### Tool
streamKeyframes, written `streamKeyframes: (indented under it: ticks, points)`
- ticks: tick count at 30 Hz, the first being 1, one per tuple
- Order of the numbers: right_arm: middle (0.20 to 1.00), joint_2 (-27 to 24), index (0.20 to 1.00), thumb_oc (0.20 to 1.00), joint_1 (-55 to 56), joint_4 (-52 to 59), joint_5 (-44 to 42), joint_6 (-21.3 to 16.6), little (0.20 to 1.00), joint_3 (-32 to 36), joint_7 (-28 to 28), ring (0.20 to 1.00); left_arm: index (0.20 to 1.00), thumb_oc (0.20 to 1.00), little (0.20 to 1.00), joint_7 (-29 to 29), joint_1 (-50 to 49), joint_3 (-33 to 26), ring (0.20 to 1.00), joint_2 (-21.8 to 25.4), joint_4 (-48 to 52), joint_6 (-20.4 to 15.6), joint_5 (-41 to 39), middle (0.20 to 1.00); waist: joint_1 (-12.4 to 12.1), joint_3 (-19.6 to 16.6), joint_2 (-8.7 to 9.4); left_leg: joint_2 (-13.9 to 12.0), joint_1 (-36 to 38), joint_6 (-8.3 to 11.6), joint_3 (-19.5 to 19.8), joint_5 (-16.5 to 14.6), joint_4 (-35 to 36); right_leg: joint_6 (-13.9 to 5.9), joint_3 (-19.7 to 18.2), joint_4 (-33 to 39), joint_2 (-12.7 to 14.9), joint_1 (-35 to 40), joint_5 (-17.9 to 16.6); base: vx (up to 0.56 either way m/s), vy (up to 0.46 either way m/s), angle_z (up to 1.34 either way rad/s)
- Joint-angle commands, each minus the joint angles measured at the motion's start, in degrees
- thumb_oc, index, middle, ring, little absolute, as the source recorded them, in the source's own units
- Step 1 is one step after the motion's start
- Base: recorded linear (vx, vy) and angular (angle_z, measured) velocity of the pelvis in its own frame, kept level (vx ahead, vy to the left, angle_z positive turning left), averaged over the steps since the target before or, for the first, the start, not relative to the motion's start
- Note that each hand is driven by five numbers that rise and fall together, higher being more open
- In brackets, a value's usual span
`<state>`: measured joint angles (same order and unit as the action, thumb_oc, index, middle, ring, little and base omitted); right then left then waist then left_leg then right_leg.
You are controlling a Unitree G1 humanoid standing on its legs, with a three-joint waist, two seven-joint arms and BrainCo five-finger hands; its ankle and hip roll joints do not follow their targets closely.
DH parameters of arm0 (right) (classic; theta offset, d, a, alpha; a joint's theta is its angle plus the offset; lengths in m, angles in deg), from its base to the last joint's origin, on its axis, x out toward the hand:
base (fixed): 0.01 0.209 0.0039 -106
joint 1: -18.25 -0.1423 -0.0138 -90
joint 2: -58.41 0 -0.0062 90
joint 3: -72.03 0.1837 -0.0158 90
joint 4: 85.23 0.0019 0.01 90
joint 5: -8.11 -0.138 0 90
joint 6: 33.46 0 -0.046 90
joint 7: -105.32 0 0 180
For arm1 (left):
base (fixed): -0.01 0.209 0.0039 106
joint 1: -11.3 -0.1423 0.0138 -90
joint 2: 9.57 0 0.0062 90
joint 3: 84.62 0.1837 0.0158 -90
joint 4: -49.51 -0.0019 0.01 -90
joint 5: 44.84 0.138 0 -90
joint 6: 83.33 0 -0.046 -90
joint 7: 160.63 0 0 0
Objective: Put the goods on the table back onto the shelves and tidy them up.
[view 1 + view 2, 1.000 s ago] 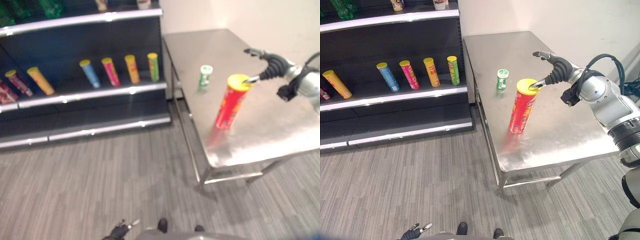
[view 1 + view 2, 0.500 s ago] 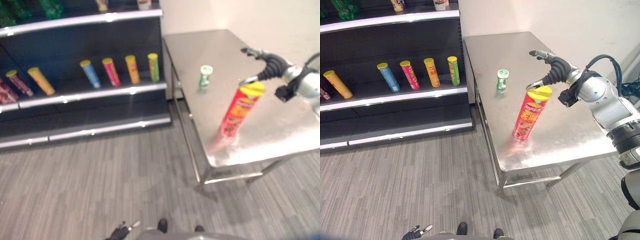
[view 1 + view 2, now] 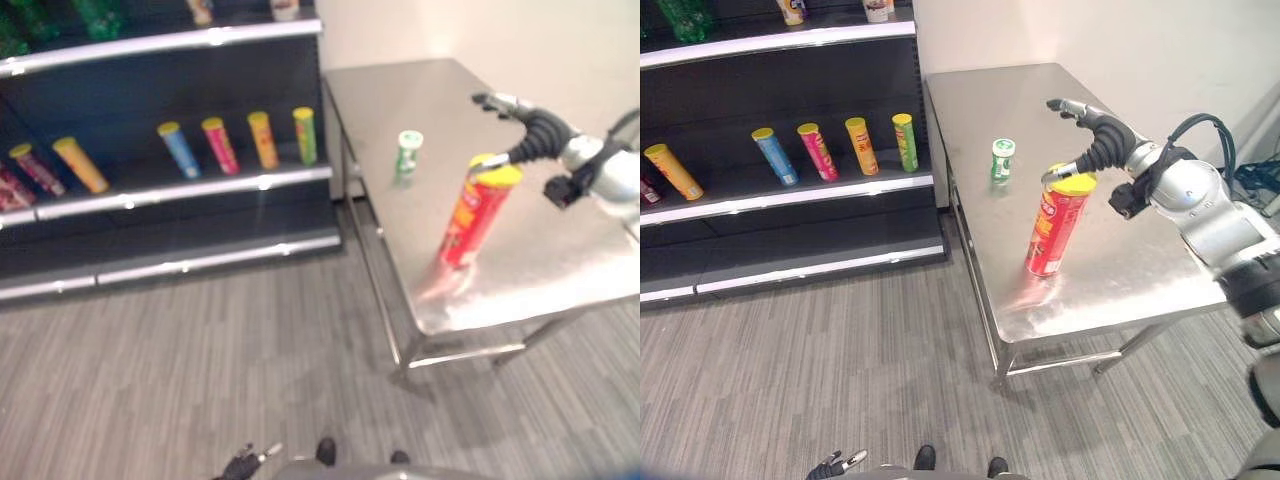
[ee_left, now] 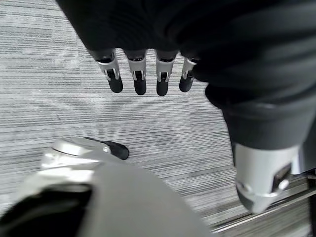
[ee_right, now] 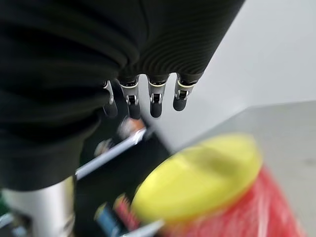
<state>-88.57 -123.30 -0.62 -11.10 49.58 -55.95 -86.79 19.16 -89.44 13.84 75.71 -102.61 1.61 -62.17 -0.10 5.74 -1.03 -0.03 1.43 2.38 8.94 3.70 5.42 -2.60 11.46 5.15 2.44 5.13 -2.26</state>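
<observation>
You're reaching for the red can (image 3: 1054, 224) on the surface (image 3: 1140, 270); right hand (image 3: 1095, 140) fingers open at its lid. Close around it next, then carry it to the shelves (image 3: 790, 190).

Green bottles (image 3: 685, 17) cropped; prints unreadable

Bench (image 3: 1110, 270): brushed stainless steel, satin sheen, mirrors the red tube (image 3: 1052, 228) faintly. Red tube: glossy printed wrap, smooth yellow plastic lid (image 3: 1072, 184). Small green can (image 3: 1002, 159): glossy. Shelves (image 3: 790, 190): matt dark panels with shiny metal edge strips. Floor (image 3: 840, 360): matt grey striped carpet-like surface. Right hand (image 3: 1102, 140): dark ribbed matt cover, silver fingers (image 5: 155, 96) with dark tips.
</observation>
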Motion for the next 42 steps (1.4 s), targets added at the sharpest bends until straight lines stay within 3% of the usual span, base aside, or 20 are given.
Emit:
streamKeyframes:
  ticks: [1, 7, 13, 26, 36, 42]
  points:
    - [1.000, -3.5, 1.000, 1.000, -4.5, -1.4, 0.9, -0.6, 1.000, -5.9, -0.9, 1.000, 1.000, 1.000, 1.000, -0.3, 2.7, -0.9, 1.000, 2.2, -0.4, -1.1, 0.2, 1.000, -0.8, -0.6, 3.42, -4.4, 1.3, 6.13, -7.5, -2.4, -0.4, -4.60, -2.1, -0.1, 2.4, 2.3, 4.3, -0.01, -0.003, -0.05]
    - [1.000, -5.5, 1.000, 1.000, -5.9, -2.6, 4.2, 0.2, 1.000, -9.8, -2.2, 1.000, 1.000, 1.000, 1.000, -0.6, 2.5, -0.7, 1.000, 2.2, 0.4, -1.2, 0.4, 1.000, -0.4, -0.4, 3.63, -4.6, 1.4, 6.09, -7.8, -2.4, -0.4, -4.61, -2.5, -0.1, 2.3, 2.2, 4.3, 0.00, -0.001, -0.01]
    - [1.000, -5.3, 1.000, 1.000, -3.5, -3.7, 5.6, 0.3, 1.000, -7.2, -1.5, 1.000, 1.000, 1.000, 1.000, -0.5, 2.5, -0.7, 1.000, 2.2, 0.6, -1.2, 0.6, 1.000, -0.1, -0.2, 3.58, -4.6, 1.3, 6.04, -7.9, -2.4, -0.4, -4.64, -2.7, -0.1, 2.3, 2.1, 4.3, 0.00, -0.003, -0.02]
    - [1.000, -1.4, 1.000, 1.000, -2.2, -7.0, 4.2, 1.5, 1.000, -6.8, -2.9, 1.000, 1.000, 1.000, 1.000, -0.7, 2.4, -0.4, 1.000, 2.6, 0.5, -1.2, 0.2, 1.000, -0.6, 0.1, 3.67, -4.7, 1.4, 5.88, -7.9, -2.4, -0.4, -4.50, -2.8, -0.1, 2.2, 2.1, 4.3, 0.00, 0.000, 0.00]
    - [1.000, 2.0, 1.000, 1.000, -0.6, -9.4, 3.7, 1.2, 1.000, -1.3, 1.0, 1.000, 1.000, 1.000, 1.000, 0.0, 2.4, -0.3, 1.000, 2.4, 0.1, -1.2, 0.0, 1.000, -1.0, 0.0, 3.74, -4.7, 1.4, 5.76, -7.7, -2.6, -0.4, -4.42, -2.7, -0.1, 2.2, 2.2, 4.3, 0.00, 0.000, 0.00]
    - [1.000, 4.8, 1.000, 1.000, -2.6, -13.2, 3.6, 1.3, 1.000, -1.4, 2.1, 1.000, 1.000, 1.000, 1.000, 0.2, 2.3, -0.2, 1.000, 2.6, 0.1, -1.2, -0.1, 1.000, -1.4, 0.0, 3.75, -4.7, 1.5, 5.64, -7.6, -2.6, -0.4, -4.40, -2.7, -0.1, 2.2, 2.3, 4.3, 0.00, 0.000, 0.00]
